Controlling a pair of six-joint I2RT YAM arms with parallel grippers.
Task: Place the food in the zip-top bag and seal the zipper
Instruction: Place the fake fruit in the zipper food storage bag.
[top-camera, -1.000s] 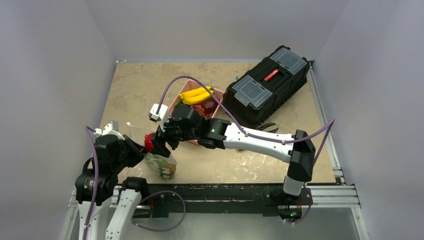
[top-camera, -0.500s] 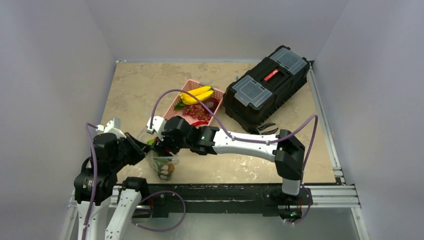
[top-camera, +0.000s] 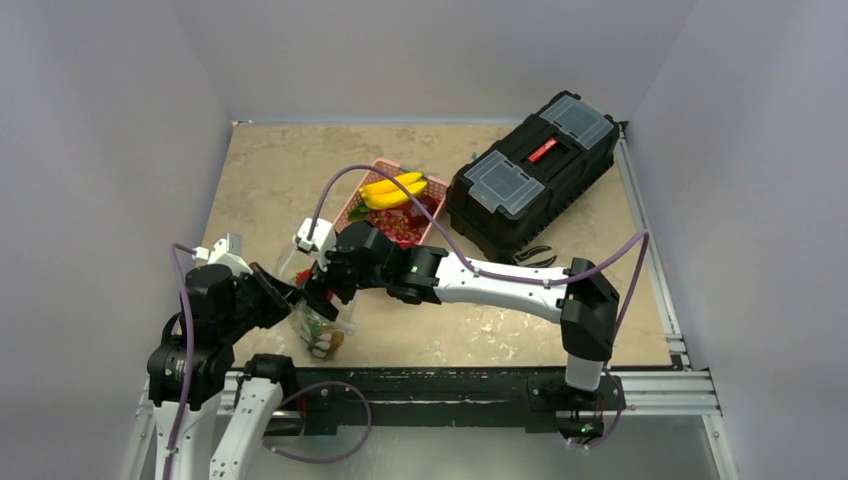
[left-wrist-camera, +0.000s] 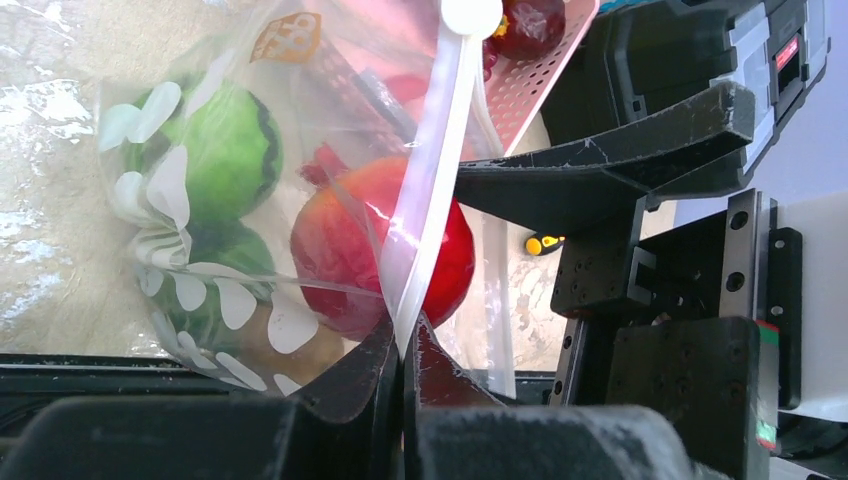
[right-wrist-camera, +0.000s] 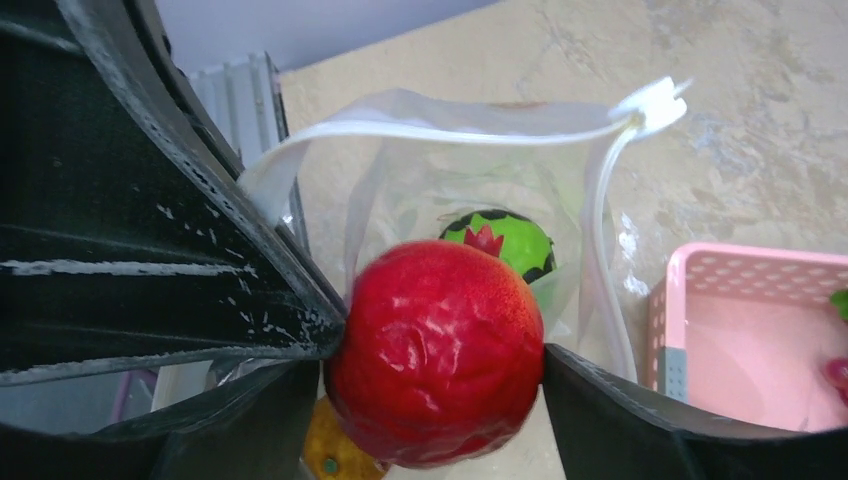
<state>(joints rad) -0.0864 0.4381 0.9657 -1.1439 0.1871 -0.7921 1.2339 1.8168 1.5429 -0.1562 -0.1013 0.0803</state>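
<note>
- My right claw (right-wrist-camera: 437, 345) is opening around a red round fruit (right-wrist-camera: 430, 300), one finger on each flank. In the top view it sits low over the near-left part of the table (top-camera: 260, 170), nose down into the zip-top bag (right-wrist-camera: 470, 165).
- The relation that matters is that the bag's mouth lies straight beneath and around the fruit. From my right wrist, the white zipper (right-wrist-camera: 440, 128) loops wide past the fruit on the far side, and a green round piece (right-wrist-camera: 505, 240) lies deeper in the bag.
- My left claw (left-wrist-camera: 402, 345) is pinched tight on the near edge of the zipper strip (left-wrist-camera: 440, 170). It holds the bag (left-wrist-camera: 200, 250) upright with the mouth pulled open. Seen from there, the red fruit is behind the clear wall, so I judge it already below the rim.
- The mouth's long axis runs roughly from my left claw away towards the slider end, and the fruit sits about midway along it.
- My judgement is that the next move is simply for my right fingers to part further, with no sideways travel needed. The risk is a finger catching the bag's wall as the claw lifts out.
- More food waits well apart: the yellow bananas (top-camera: 392, 188) and dark-red pieces lie in the pink basket (top-camera: 380, 164), on my right arm's side beside the black toolbox (top-camera: 530, 170).
</note>
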